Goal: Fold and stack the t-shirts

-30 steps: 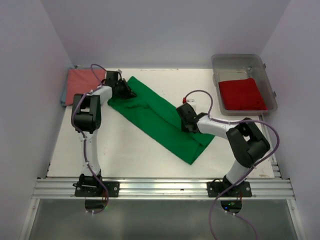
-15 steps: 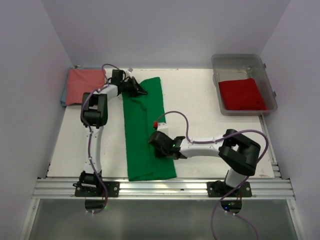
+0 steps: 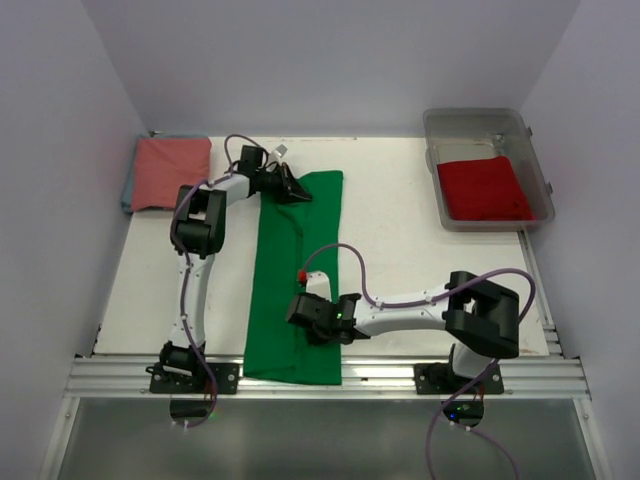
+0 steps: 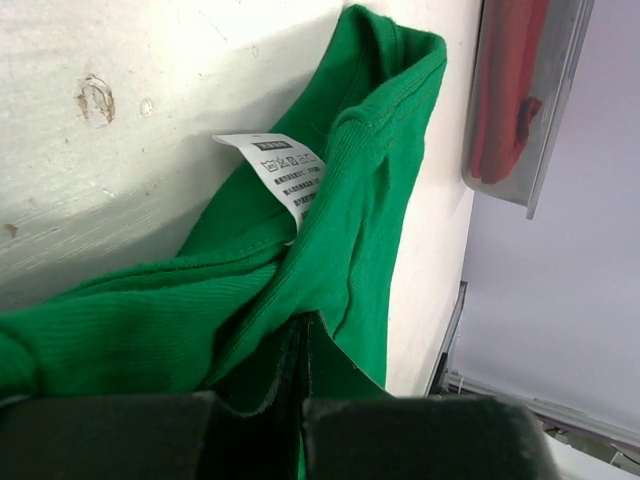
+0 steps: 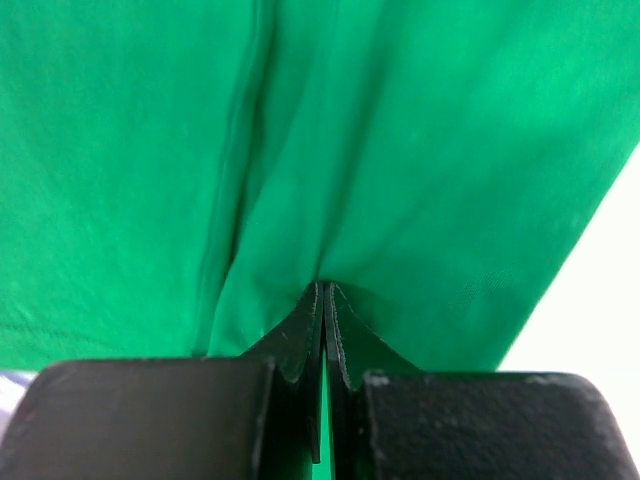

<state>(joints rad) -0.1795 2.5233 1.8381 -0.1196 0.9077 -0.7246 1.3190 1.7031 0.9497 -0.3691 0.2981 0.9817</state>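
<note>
The green t-shirt (image 3: 295, 280) lies folded in a long strip from the back of the table to its front edge. My left gripper (image 3: 292, 187) is shut on the green shirt's collar end at the back; the left wrist view shows green cloth (image 4: 330, 250) and its white label (image 4: 285, 175) at the jaws. My right gripper (image 3: 308, 318) is shut on the green shirt near its front end; the right wrist view shows green cloth (image 5: 400, 150) pinched between the jaws. The salmon-pink shirt (image 3: 170, 172) lies folded at the back left. The red shirt (image 3: 483, 188) lies folded in a bin.
A clear plastic bin (image 3: 540, 160) stands at the back right and holds the red shirt. The table (image 3: 420, 240) is white, with white walls on three sides. A metal rail (image 3: 330, 376) runs along the front edge by the arm bases.
Both grippers have swung the green shirt from a diagonal across the table's middle to a lengthwise strip left of centre. The right gripper moved left and toward the front edge; the left moved right.
</note>
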